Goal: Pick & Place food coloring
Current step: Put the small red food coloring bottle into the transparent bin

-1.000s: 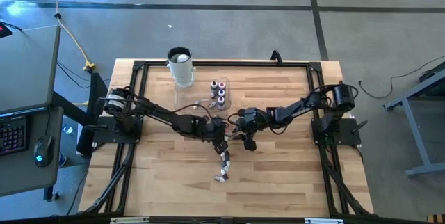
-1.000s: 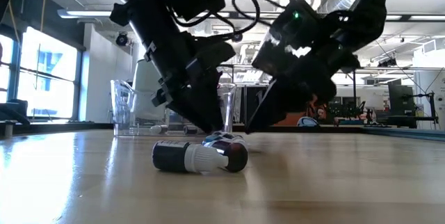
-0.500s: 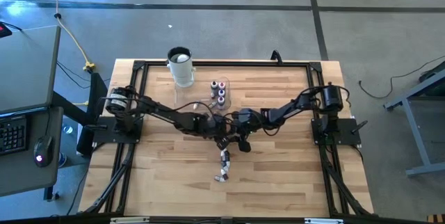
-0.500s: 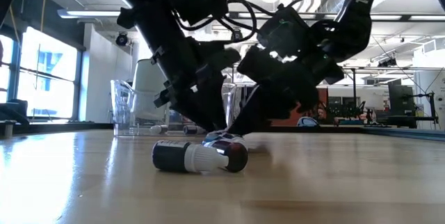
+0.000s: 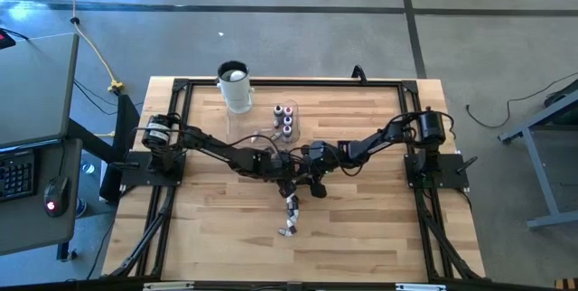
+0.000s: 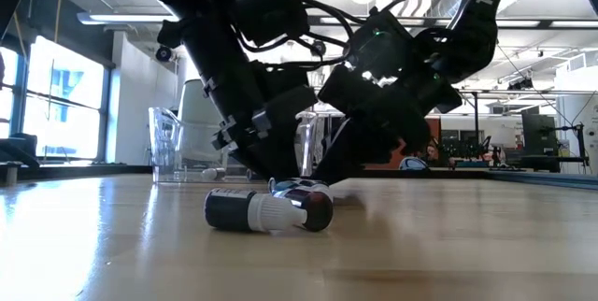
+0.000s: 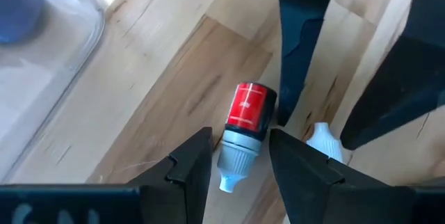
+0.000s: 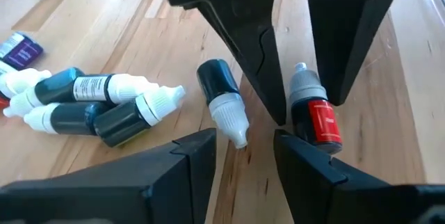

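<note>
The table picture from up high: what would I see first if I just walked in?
You'd first see two dark arms meeting nose to nose at mid-table, the left gripper and right gripper both open and down at the wood. Between the left fingers lies a red bottle, a dark bottle lies beside it, and more little bottles lie just nearer the front.

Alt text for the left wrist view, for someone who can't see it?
A red-labelled bottle lies on the wood table between the open left gripper fingers, whitish tip toward the camera. The right gripper fingers stand beside it.
</note>
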`<state>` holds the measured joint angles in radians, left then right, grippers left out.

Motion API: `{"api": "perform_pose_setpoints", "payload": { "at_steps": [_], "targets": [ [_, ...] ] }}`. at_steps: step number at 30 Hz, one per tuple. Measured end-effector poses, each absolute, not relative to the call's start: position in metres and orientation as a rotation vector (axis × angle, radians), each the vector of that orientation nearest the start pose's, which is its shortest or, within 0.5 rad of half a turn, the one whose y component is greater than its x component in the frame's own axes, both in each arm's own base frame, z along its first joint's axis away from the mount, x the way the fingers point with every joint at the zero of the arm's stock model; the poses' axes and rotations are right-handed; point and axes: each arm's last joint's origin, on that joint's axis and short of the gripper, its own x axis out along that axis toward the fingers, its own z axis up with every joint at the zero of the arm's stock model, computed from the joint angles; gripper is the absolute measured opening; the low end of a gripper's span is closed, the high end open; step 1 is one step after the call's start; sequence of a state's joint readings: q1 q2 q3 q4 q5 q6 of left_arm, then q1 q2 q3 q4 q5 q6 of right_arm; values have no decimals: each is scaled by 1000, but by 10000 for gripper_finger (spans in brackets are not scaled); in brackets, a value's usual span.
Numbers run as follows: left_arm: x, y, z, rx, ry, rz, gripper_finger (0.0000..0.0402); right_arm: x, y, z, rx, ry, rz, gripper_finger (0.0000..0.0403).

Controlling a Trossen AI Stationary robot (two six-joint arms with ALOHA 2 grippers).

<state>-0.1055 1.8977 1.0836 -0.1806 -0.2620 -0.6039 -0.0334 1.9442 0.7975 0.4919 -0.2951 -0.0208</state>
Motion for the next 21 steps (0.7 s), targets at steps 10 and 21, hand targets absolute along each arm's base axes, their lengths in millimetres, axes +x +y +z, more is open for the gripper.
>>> {"api": "perform_pose_setpoints", "payload": {
  "at_steps": [10,21],
  "targets": [
    [366,-31,135,-339,916,419,97,336,-3,122,81,687,262,138],
    [366,-33,166,-355,962,359,58,309,0,183,49,676,186,138]
  ]
}}
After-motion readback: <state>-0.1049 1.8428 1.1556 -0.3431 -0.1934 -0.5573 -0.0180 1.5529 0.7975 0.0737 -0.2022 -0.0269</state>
